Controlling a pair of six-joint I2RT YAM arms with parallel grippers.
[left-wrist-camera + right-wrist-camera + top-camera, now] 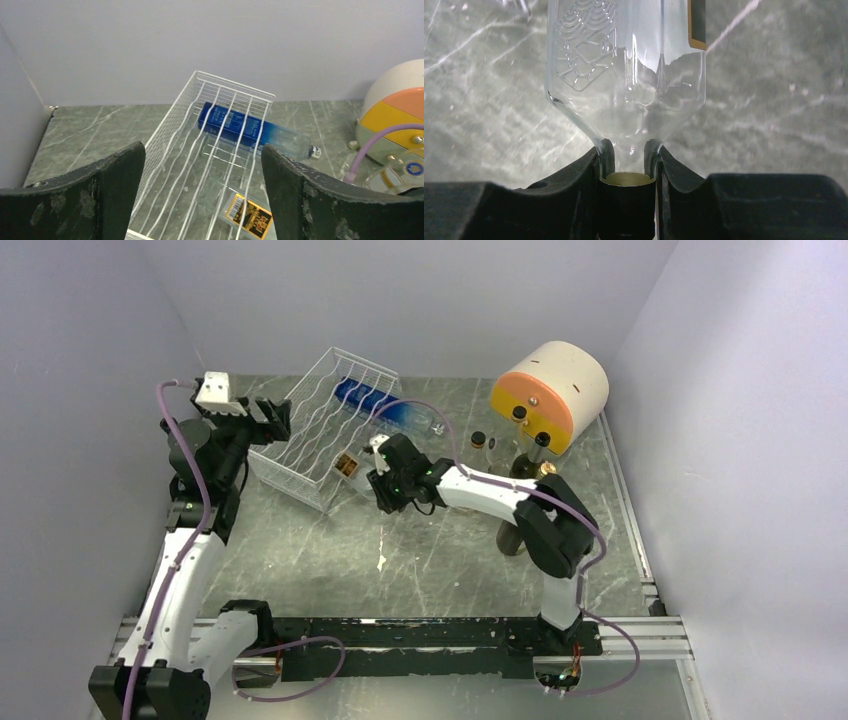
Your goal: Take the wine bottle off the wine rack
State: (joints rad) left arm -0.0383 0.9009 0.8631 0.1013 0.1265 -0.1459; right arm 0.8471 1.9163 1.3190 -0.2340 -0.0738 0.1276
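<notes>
The green marbled bench [430, 560] carried the white wire wine rack [305, 445] at its back left, with a cream-and-orange drum [560, 390] well apart at back right. A blue bottle [372, 403] lay across the rack's far end. The clear wine bottle [624, 75] lay at the near end, its neck poking out. The right jaws were clamped on that neck, just beside the black cap [626, 178]. The left jaws stood wide apart beside the rack, holding nothing.

**Colours and patterns**

The table [430, 560] is grey-green, veined white. The wine rack [318, 435] is white wire. The blue bottle [235, 125] fades to clear. The clear wine bottle [626, 75] bears an embossed web pattern and an orange-and-black label. The drum [560, 385] is cream, orange and yellow.
</notes>
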